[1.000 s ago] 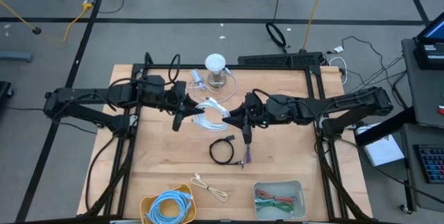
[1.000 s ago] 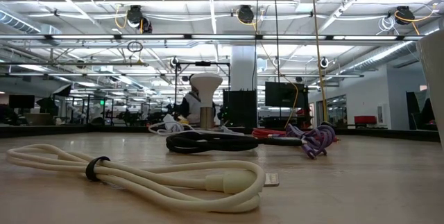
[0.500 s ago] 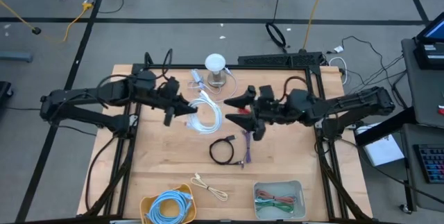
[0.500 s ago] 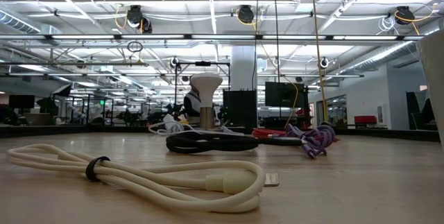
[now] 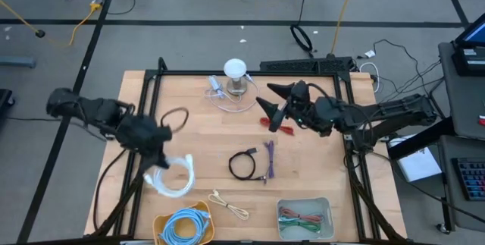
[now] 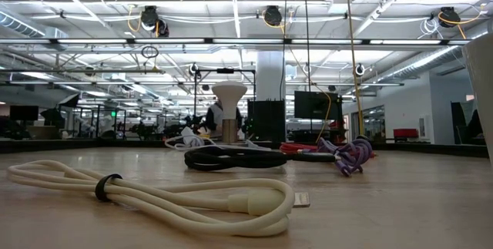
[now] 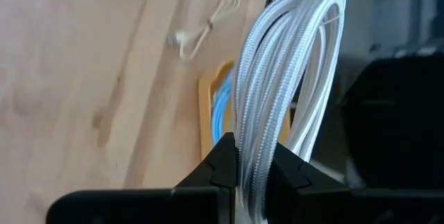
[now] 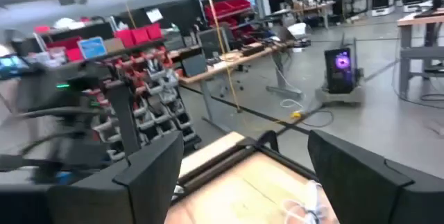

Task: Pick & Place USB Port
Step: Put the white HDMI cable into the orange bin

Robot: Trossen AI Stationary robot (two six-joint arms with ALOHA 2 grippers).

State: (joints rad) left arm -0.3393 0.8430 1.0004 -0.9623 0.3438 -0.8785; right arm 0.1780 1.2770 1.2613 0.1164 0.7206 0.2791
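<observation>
White braided cable (image 5: 173,178), coiled in loops, hangs pinched between the left gripper's (image 5: 161,163) fingers (image 7: 220,161) over the table's (image 5: 303,169) front-left part, just above the yellow tray (image 5: 158,224) holding a blue cable (image 5: 186,226). The loops dangle freely, so a release off-centre would likely drape them over the tray rim, or they could slip from the narrow pinch. The right gripper (image 5: 271,102) waits with fingers spread near the red cable (image 5: 276,126) at the back.
</observation>
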